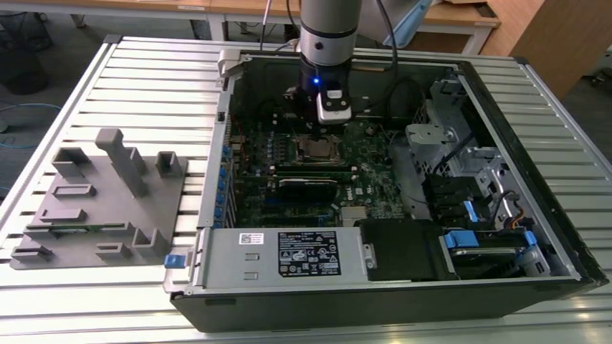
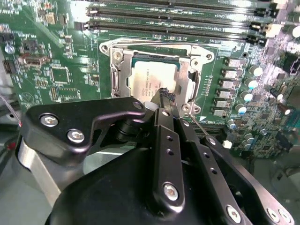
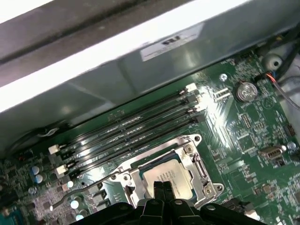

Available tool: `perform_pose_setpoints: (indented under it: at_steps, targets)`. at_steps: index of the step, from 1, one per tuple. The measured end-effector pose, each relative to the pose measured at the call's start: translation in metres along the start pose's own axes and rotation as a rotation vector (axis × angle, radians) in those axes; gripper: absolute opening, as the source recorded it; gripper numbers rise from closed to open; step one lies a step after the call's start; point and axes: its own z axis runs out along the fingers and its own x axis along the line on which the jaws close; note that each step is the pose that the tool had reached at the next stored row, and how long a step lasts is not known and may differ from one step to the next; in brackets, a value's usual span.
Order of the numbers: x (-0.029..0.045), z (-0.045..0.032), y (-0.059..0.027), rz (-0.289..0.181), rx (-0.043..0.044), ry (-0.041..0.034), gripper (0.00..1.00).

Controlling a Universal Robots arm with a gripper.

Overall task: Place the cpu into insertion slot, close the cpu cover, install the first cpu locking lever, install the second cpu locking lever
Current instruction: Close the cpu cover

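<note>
The cpu (image 2: 150,77) lies flat in the insertion slot (image 1: 316,149) on the green board, its pale metal top showing. The silvery cpu cover (image 2: 121,79) lies down around it, framing the chip through its window. In the first wrist view the cpu (image 3: 171,173) and the cover (image 3: 197,166) sit just beyond my fingertips. A thin wire lever (image 3: 75,195) sticks out from one corner of the socket, away from it. My gripper (image 2: 165,96) hangs shut with nothing in it, its tips over the chip's near edge. In the exterior view the gripper (image 1: 320,132) reaches down into the open case.
Long black memory slots (image 3: 131,126) run beside the socket, with the case wall (image 3: 140,70) behind them. A silver power supply box (image 1: 287,254) fills the case's near side. Drive bays with blue tabs (image 1: 488,240) stand at the exterior view's right. A grey fixture (image 1: 96,201) lies outside at its left.
</note>
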Motion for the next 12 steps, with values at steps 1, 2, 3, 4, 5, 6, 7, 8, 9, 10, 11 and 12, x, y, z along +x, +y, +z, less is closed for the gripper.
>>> perform_pose_setpoints:
  at_steps: [1,2,3,4,5,6,7,8,9,10,11,12]
  targets:
    - [0.0,0.0001,0.0,-0.018,-0.0004,0.0008,0.11]
    - [0.0,0.0002,0.0,-0.036,-0.0009,0.0016,0.11]
    - [0.0,0.0002,0.0,-0.054,-0.0014,0.0024,0.11]
    - [0.0,0.0003,0.0,-0.072,-0.0018,0.0032,0.11]
    - [0.0,0.0004,0.0,-0.09,-0.0021,0.004,0.11]
    - [0.0,0.0005,-0.0001,-0.108,-0.0025,0.0048,0.11]
    - [0.0,0.0007,-0.0001,-0.126,-0.0029,0.0056,0.11]
    - [0.0,0.0008,-0.0001,-0.145,-0.0033,0.0065,0.11]
    - [0.0,0.001,-0.0001,-0.163,-0.0037,0.0073,0.11]
    - [0.0,0.0011,-0.0001,-0.181,-0.0043,0.0081,0.11]
    - [0.0,0.0013,-0.0001,-0.199,-0.0047,0.0089,0.11]
    - [0.0,0.0014,-0.0001,-0.217,-0.0052,0.0097,0.11]
